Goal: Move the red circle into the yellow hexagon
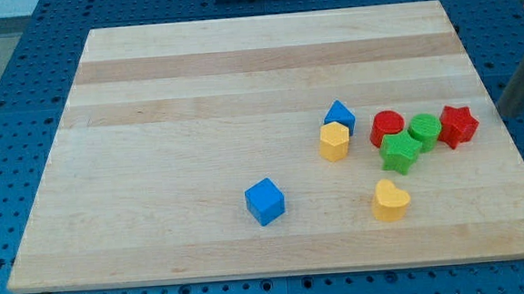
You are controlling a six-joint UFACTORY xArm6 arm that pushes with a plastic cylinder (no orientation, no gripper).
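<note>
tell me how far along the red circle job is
Nothing looks done: the red circle sits apart from the yellow hexagon, to its right. My tip is off the board's right edge, beyond the red star. The whole push leftward remains.

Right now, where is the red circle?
The red circle sits right of the board's middle, touching the green star and green circle, with the yellow hexagon apart on its left.
</note>
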